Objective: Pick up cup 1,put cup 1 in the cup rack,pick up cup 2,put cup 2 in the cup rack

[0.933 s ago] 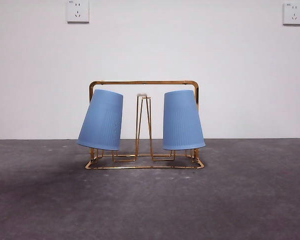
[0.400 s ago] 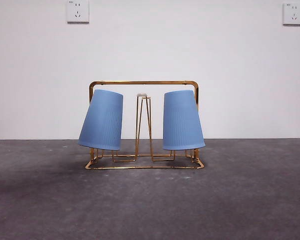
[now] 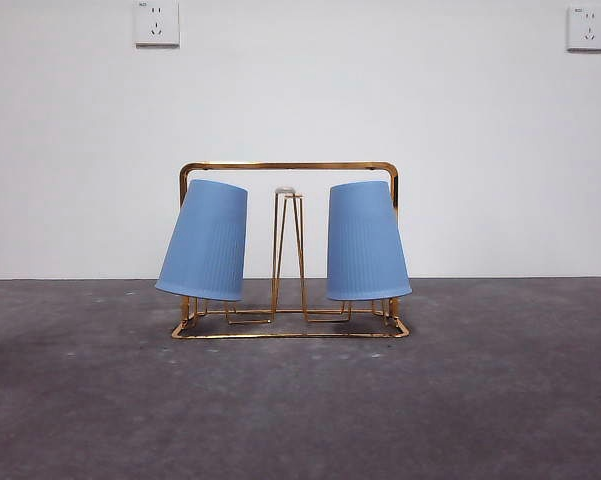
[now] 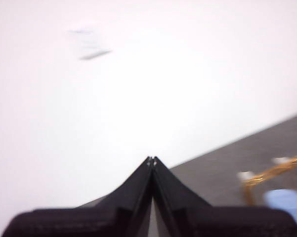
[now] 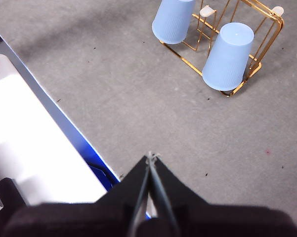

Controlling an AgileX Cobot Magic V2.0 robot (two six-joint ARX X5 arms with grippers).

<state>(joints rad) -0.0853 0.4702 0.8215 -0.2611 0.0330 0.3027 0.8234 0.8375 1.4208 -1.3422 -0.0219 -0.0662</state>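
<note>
Since both cups (image 3: 203, 241) (image 3: 367, 241) hang upside down on the rack (image 3: 288, 167), well ahead of the right gripper (image 5: 151, 157) and the left gripper (image 4: 151, 159), jaws pressed together and empty, nothing seems left but retreating.

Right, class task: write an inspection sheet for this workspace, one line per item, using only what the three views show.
Surface: grey speckled tabletop.
Job's things: gold wire cup rack; two ribbed blue plastic cups, left one and right one, hang upside down and tilted on its outer prongs; middle prongs free.
Clutter: nothing seen.
Grippers: left end effector shut, away from the rack; right end effector shut, above bare tabletop.
Cables: nothing seen.
Surroundings: white wall, two sockets.
</note>
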